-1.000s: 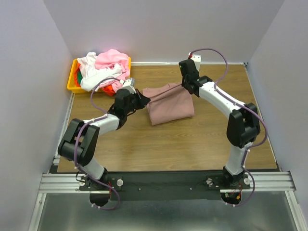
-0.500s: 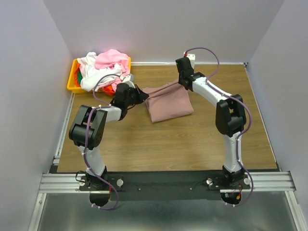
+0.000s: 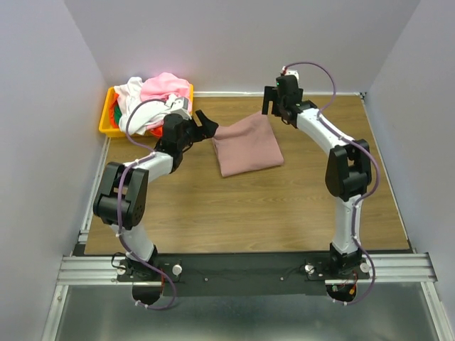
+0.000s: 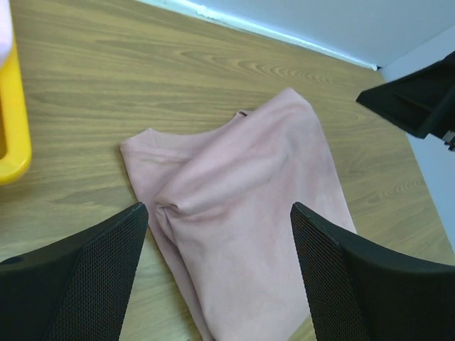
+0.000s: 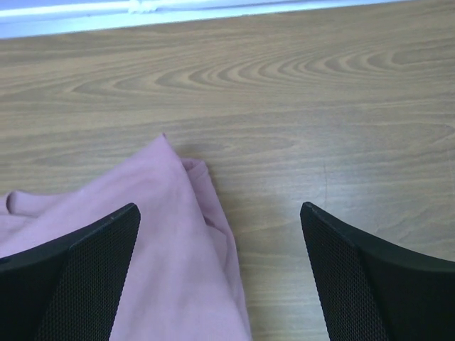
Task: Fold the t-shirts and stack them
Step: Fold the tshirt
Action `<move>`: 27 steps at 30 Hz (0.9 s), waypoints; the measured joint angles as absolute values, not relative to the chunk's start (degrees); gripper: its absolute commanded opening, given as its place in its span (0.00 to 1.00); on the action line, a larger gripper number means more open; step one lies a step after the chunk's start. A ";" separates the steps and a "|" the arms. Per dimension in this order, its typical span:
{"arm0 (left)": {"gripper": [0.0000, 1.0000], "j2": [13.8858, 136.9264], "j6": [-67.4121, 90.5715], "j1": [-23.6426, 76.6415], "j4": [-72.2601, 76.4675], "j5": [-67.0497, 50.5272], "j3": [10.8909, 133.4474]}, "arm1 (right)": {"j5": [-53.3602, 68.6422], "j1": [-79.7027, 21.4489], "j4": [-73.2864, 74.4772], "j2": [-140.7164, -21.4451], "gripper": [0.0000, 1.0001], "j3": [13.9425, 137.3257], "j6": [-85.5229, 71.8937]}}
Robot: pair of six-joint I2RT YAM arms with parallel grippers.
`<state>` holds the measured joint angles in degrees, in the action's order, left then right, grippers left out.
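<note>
A dusty mauve-pink t-shirt (image 3: 247,144) lay folded into a rough, soft rectangle on the wood-grain desk (image 3: 284,206), toward its far side. The matte knit cloth showed gentle creases, and a seamed edge ran along the corner nearest the left arm.

The left end effector (image 3: 205,125) hovered just beside the shirt's far left corner, its black mesh-textured fingers (image 4: 85,263) spread wide and holding nothing. The right end effector (image 3: 273,105) hung over the far right corner, its jaws likewise parted and empty.

At the far left, a glossy yellow plastic bin (image 3: 106,126) held a crumpled heap of t-shirts (image 3: 153,96) in pink, white, red-orange and green.
</note>
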<state>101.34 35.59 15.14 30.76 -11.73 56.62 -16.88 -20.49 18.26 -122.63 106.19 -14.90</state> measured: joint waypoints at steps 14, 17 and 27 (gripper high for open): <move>0.77 101.91 31.81 17.26 30.33 -11.29 50.70 | 8.88 -13.80 10.13 -114.61 1.00 84.44 -13.96; 0.74 103.94 31.55 17.76 30.30 -11.57 50.70 | 13.58 -11.81 8.51 -114.21 1.00 81.01 -13.96; 0.65 109.75 31.24 18.35 29.65 -12.53 52.31 | 27.81 -7.49 3.97 -114.34 1.00 77.60 -13.98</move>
